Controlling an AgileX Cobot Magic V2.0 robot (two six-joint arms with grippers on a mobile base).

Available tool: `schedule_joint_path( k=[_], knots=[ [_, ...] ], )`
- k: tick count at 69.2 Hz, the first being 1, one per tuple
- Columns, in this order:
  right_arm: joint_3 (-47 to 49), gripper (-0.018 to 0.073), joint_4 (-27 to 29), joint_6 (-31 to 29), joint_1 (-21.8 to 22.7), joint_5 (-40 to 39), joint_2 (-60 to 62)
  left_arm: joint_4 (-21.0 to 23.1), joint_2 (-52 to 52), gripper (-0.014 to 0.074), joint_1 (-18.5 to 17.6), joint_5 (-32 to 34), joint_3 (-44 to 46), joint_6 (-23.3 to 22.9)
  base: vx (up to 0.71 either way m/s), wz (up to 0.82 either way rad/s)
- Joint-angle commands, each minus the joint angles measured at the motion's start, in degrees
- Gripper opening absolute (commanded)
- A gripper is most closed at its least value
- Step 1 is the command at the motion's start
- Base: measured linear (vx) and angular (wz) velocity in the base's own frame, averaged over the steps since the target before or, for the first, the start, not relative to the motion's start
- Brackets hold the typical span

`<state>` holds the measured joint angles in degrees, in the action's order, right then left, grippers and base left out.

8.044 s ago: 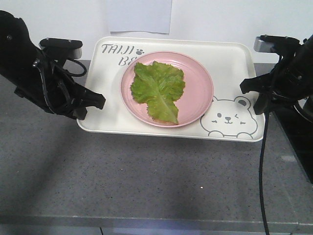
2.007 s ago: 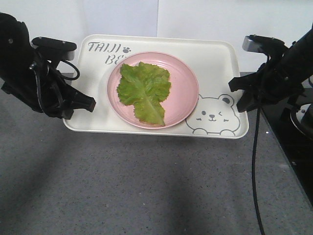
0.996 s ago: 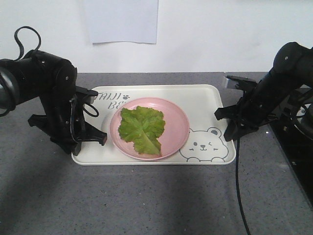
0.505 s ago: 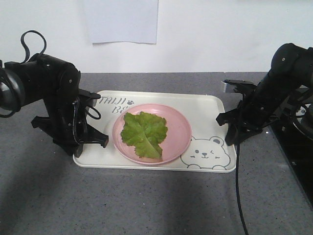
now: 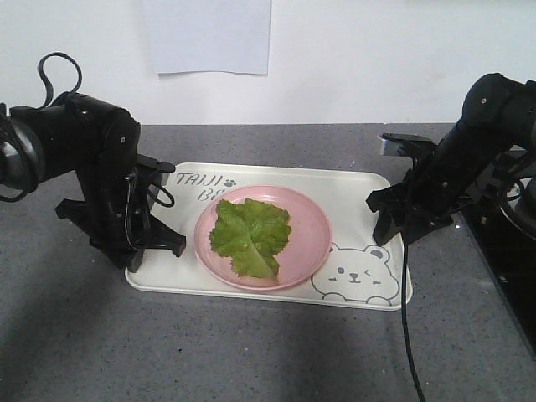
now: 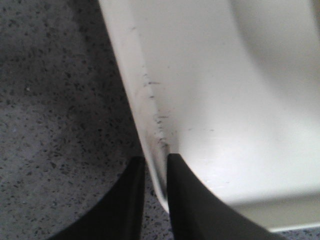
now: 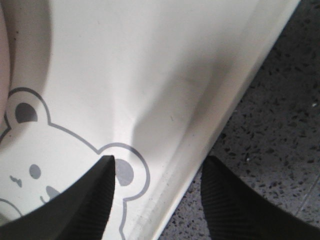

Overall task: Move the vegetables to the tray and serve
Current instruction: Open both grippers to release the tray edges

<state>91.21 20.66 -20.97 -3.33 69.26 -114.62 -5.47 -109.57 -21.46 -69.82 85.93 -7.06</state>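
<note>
The green lettuce leaf (image 5: 249,236) lies flat on a round pink plate (image 5: 311,239), which stands on the cream tray (image 5: 352,188) with its grey bear drawing (image 5: 356,276). The tray rests on the grey counter. My left gripper (image 5: 170,246) is at the tray's left edge. In the left wrist view its jaws (image 6: 156,165) pinch the tray's rim (image 6: 150,110). My right gripper (image 5: 388,228) is at the tray's right edge. In the right wrist view it (image 7: 159,167) stands open, straddling the rim (image 7: 210,125) without pressing it.
The speckled grey counter (image 5: 251,352) stretches in front of the tray. A white sheet (image 5: 208,35) hangs on the back wall. A black cable (image 5: 406,318) drops from the right arm. Dark equipment (image 5: 512,251) sits at the counter's right end.
The tray with plate and leaf came down from a raised position onto the counter, then shifted slightly right and nearer. Both arms moved with it at its edges.
</note>
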Motion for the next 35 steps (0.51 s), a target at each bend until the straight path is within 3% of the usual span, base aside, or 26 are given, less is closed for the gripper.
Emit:
schedule_joint_path(
  k=[1, 16, 35],
  knots=[
    [1.52, 0.0392, 0.99, 0.12, -0.03, -0.53, 3.50, -0.69, 3.19, 0.0190, -0.49, -1.53, 1.60, 0.35, 0.00, 0.00],
    [1.77, 0.0392, 0.81, 0.33, -0.03, -0.98, 3.50, -0.69, 3.25, 0.0309, -0.49, -1.86, 1.60, 0.22, 0.00, 0.00],
    [7.26, 0.0390, -0.27, 2.78, -0.03, -0.11, 5.13, -2.89, 4.53, 0.0336, -0.49, -1.86, 1.74, 0.28, 0.00, 0.00]
  ],
)
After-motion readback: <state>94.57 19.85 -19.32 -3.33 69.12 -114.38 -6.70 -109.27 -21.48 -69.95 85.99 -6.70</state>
